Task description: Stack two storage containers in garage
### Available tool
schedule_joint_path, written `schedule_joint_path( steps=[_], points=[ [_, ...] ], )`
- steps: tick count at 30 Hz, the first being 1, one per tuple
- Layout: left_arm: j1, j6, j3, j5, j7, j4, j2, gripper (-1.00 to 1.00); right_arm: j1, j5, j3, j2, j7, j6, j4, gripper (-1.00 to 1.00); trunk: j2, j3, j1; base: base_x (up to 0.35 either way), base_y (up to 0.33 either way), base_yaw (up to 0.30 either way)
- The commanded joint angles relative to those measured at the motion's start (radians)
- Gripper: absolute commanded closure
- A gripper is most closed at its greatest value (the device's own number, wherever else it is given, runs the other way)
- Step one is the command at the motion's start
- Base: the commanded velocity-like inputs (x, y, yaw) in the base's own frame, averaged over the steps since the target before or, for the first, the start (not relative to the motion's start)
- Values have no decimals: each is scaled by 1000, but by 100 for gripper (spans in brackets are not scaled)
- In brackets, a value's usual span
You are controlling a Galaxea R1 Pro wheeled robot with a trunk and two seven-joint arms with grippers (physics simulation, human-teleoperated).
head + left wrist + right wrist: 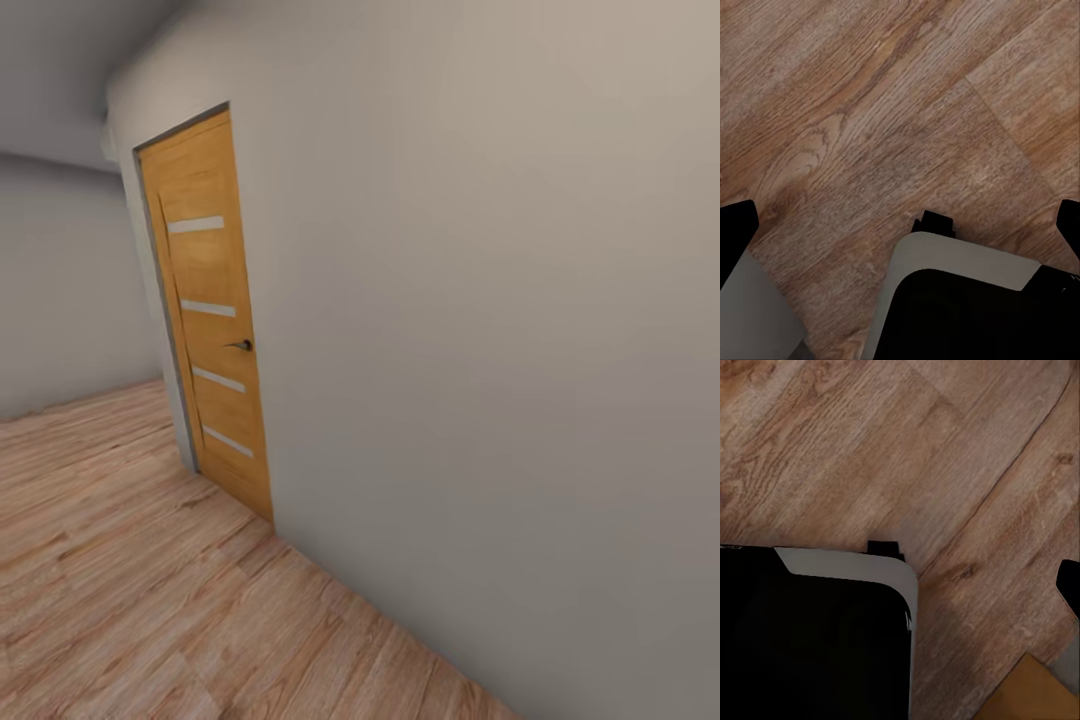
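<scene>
- Wood-plank floor (pixel 130 600): light, warm brown boards running from the near left of the head view to the far left; the same planking lies under both wrist cameras.
- Door (pixel 208 320): honey-coloured wood, closed, set in the wall at the far left; 4 pale horizontal strips across its face, 1 small dark lever handle (pixel 243 345) on its right edge.
- Wall (pixel 500 330): plain pale grey, taking up the right of the head view and running from near right to the door.
- Robot base (pixel 967 300): black body with a pale grey rim, seen from above in the left wrist view and again in the right wrist view, standing on the planks.
- Left gripper: dark finger parts sit at the two far edges of its wrist view, wide apart with bare floor between them, so I judge it released and holding nothing.
- Right gripper: 1 dark part at the frame edge; whether it is released or clenched cannot be told.
- Storage containers: 0 in the pictures; which way they lie from the fingers, their long axis and the nearer arm cannot be judged. Robot appears to be in transit.
- Writing, brands, labels: none readable.
</scene>
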Motion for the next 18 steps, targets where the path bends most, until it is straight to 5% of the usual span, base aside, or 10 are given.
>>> schedule_joint_path(
  steps=[1,18],
  points=[
    [-1,-4,4,4,0,1,0,-100,-1,-5,8,0,-2,-6,3,-100,-1,-1,1,150,0,272],
    [-1,-4,4,4,0,2,0,-100,-1,-4,8,1,-2,-6,3,-100,-1,-1,1,155,0,272]
  ],
)
